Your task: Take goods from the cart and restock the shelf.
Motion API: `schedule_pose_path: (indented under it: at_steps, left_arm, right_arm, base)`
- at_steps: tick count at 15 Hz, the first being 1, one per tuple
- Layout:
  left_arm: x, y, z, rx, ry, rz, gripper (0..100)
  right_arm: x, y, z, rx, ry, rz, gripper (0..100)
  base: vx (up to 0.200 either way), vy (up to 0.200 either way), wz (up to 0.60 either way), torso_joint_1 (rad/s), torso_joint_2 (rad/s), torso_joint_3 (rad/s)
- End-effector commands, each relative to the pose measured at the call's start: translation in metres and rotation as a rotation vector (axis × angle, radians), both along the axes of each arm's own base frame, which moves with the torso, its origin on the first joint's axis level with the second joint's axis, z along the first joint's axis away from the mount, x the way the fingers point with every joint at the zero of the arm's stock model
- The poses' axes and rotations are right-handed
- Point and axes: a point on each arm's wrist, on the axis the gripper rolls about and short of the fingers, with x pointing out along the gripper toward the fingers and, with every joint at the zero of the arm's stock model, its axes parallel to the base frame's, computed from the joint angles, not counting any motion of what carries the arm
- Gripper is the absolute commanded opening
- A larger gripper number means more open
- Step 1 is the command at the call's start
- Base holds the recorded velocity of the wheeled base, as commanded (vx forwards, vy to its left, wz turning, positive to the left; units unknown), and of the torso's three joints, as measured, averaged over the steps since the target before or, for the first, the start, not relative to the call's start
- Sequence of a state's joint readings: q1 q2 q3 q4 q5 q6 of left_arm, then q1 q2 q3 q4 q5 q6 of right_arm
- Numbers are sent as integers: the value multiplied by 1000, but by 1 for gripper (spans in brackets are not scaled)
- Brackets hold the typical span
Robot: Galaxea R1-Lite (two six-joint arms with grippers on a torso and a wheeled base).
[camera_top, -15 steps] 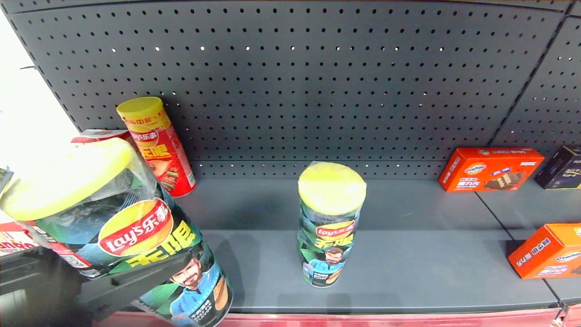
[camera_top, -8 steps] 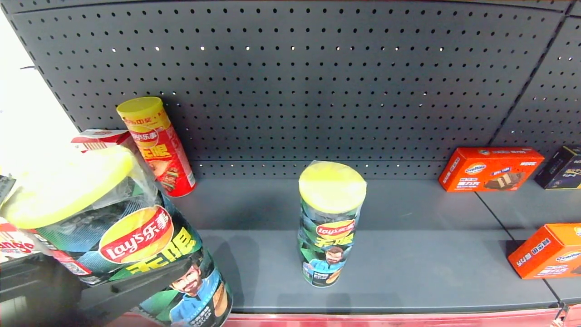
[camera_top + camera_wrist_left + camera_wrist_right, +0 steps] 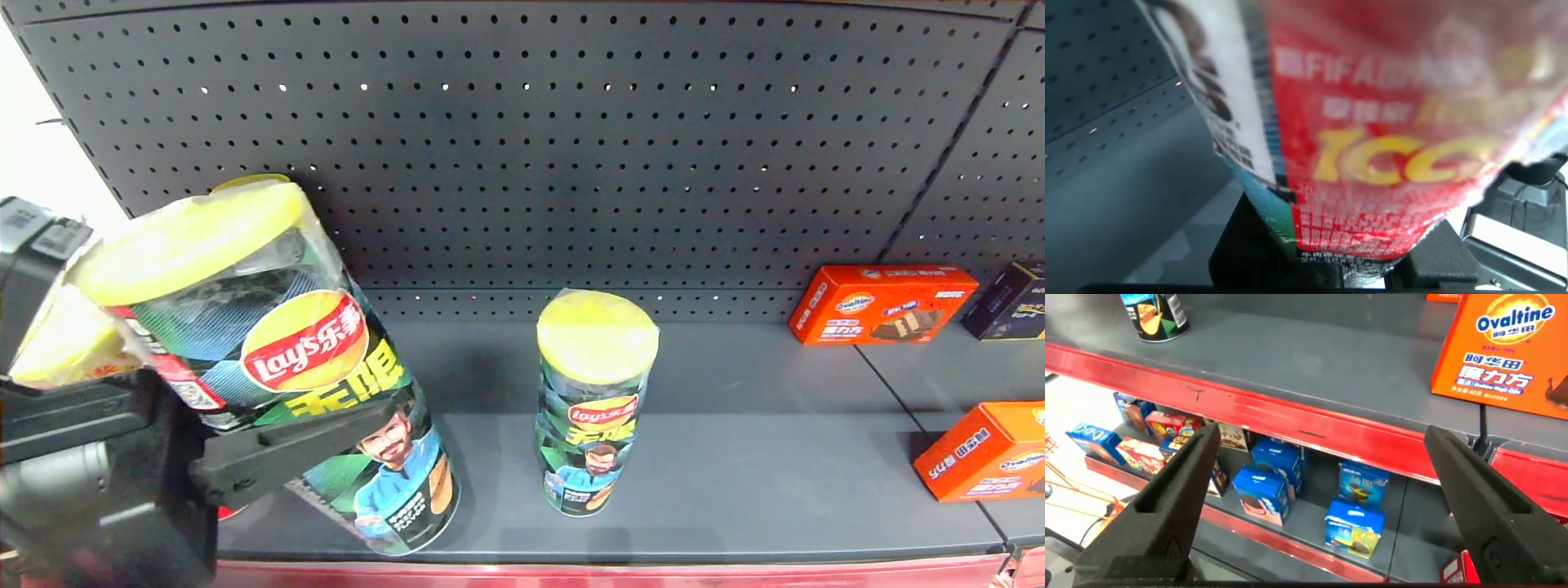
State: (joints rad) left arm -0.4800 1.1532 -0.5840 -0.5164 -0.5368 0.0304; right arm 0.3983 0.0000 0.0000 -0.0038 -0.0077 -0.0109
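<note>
My left gripper (image 3: pixel 269 408) is shut on a green chips can (image 3: pixel 277 351) with a yellow lid, held tilted over the left end of the grey shelf (image 3: pixel 735 457). The can's base hangs just above the front edge. In the left wrist view the same can (image 3: pixel 1372 147) sits close up between the fingers. A second green can (image 3: pixel 596 400) stands upright mid-shelf, apart from the held one. A red chips can (image 3: pixel 249 178) at the back left is mostly hidden behind the held can. My right gripper (image 3: pixel 1327 514) hangs open and empty in front of the red shelf edge (image 3: pixel 1290 416).
Orange boxes (image 3: pixel 882 302) (image 3: pixel 984 449) and a dark box (image 3: pixel 1012 302) lie at the shelf's right end. A perforated back panel (image 3: pixel 522 147) rises behind. Free shelf floor lies between the standing can and the boxes. Blue cookie boxes (image 3: pixel 1266 490) fill the lower shelf.
My left gripper has carried the green can up and to the right over the shelf, so it now covers the red can. The standing can and the boxes have not moved.
</note>
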Motion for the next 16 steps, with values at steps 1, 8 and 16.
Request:
schedule_pose_path:
  at_steps: [1, 8, 16]
  left_arm:
    - [17, -13, -1, 17, 28, -11, 0]
    - [42, -20, 11, 56, 100, 15, 0]
    - [110, -35, 14, 183, -45, -12, 0]
  right_arm:
    - [0, 0, 0, 0, -1, 1, 100]
    - [0, 0, 0, 0, -1, 1, 100]
    - [0, 0, 0, 0, -1, 1, 100]
  base:
    - [0, 0, 0, 0, 0, 0]
    - [0, 0, 0, 0, 0, 0]
    - [0, 0, 0, 0, 0, 0]
